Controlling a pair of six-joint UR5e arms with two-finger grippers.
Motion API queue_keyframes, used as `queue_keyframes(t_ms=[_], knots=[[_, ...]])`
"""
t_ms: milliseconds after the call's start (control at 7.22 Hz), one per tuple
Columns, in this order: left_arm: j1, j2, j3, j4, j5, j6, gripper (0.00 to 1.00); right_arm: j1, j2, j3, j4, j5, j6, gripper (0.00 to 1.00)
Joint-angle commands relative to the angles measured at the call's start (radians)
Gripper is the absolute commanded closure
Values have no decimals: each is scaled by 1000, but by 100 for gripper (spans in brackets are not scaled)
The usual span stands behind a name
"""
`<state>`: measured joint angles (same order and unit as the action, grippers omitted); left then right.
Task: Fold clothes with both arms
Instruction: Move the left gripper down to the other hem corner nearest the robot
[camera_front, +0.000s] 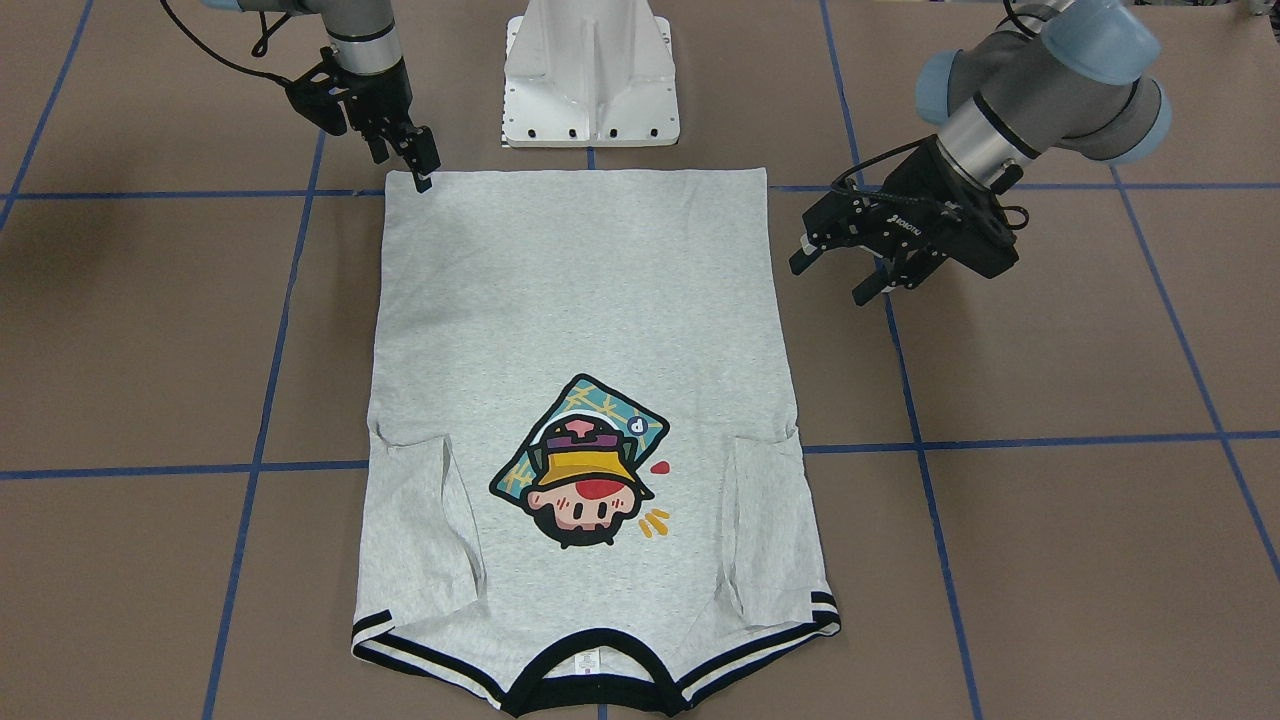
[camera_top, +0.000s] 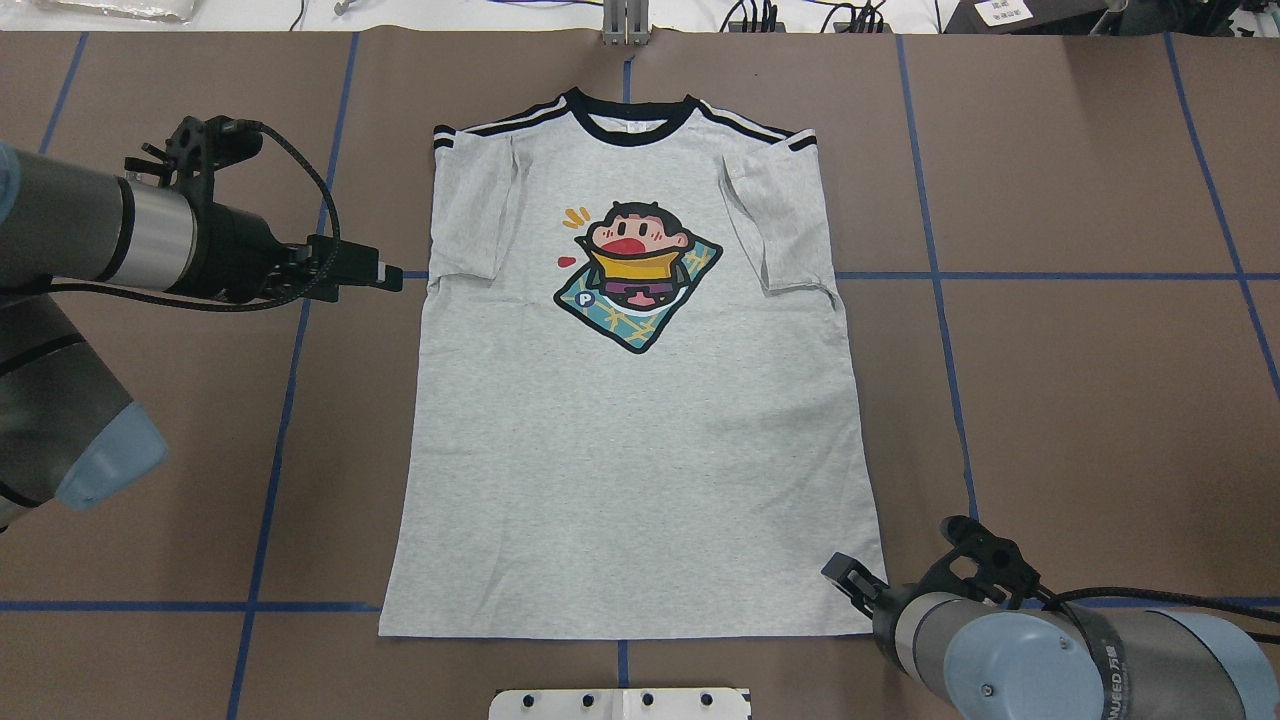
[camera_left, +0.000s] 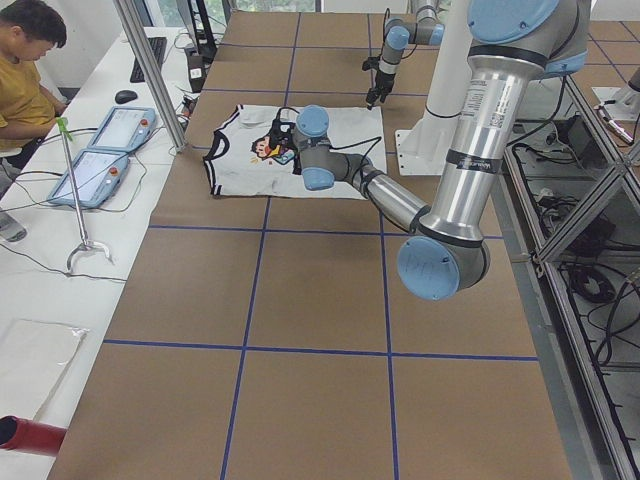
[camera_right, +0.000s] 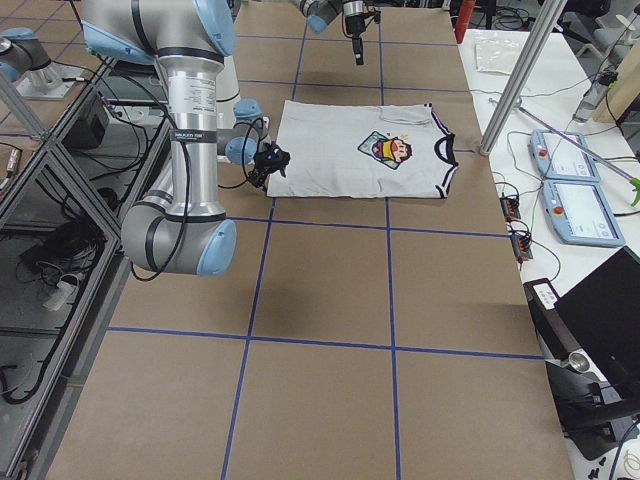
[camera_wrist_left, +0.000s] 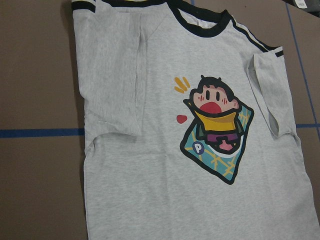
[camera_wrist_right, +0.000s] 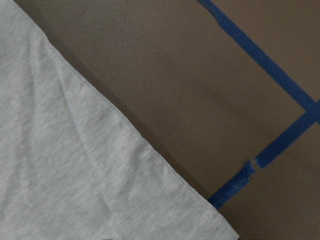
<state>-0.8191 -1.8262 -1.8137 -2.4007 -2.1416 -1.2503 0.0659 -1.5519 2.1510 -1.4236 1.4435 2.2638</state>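
Grey T-shirt (camera_top: 640, 450) laid flat and print-up on a brown table (camera_top: 1080, 400), sleeves folded inward, collar turned away from the robot.
A white letter P (camera_wrist_left: 198, 146) in a blue circle is printed on it; the collar tag (camera_front: 588, 659) cannot be read. The left gripper (camera_front: 832, 278) is held wide beside the shirt; the right gripper (camera_front: 404, 170) is parted at a hem corner.

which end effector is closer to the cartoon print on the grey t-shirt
Left. The left end effector hovers beside the light heather-grey T-shirt, level with its cartoon head print; the right end effector is at the far hem corner.
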Motion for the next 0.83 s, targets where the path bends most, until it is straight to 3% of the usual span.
queue_keyframes(t_ms=[0,277,693], knots=[[0,-2,1,0,0,0,1,-12,-11,0,-1,3,0,9],[0,-2,1,0,2,0,1,-23,-11,-3,-1,3,17,11],[0,2,1,0,3,0,1,-29,-11,-8,-1,6,19,23]])
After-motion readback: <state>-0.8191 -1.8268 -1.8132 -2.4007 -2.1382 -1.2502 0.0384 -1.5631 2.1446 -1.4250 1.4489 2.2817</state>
